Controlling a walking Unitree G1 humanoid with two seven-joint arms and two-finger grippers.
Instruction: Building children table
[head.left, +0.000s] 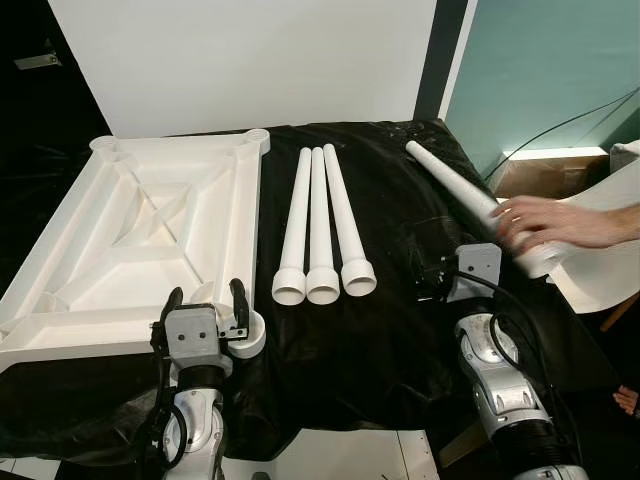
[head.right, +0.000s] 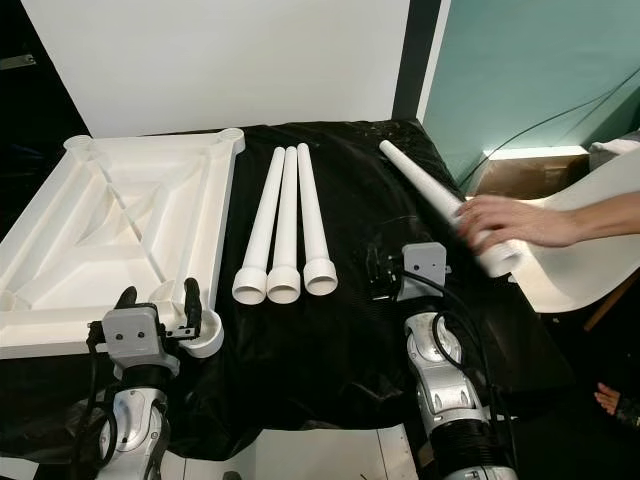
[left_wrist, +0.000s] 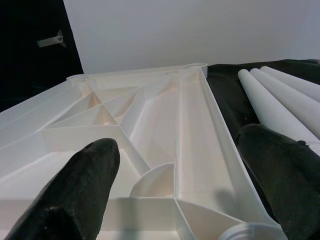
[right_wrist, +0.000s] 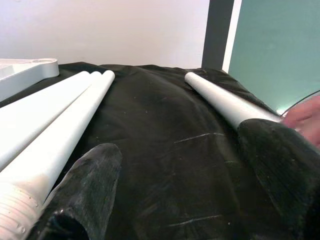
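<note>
Upturned white tabletop (head.left: 120, 230) on the black-draped table (head.left: 400, 340) sits just ahead of the spread left tool (head.left: 205, 305), three legs (head.left: 320, 225) lie between tools, right tool (right_wrist: 175, 190) spread, person's hand (head.left: 555, 222) on fourth leg (head.left: 450, 180).

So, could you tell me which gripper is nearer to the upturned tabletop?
Left. The left gripper hovers at the near corner socket of the tabletop, fingers open. The right gripper sits beyond the three table legs, over black cloth.
</note>
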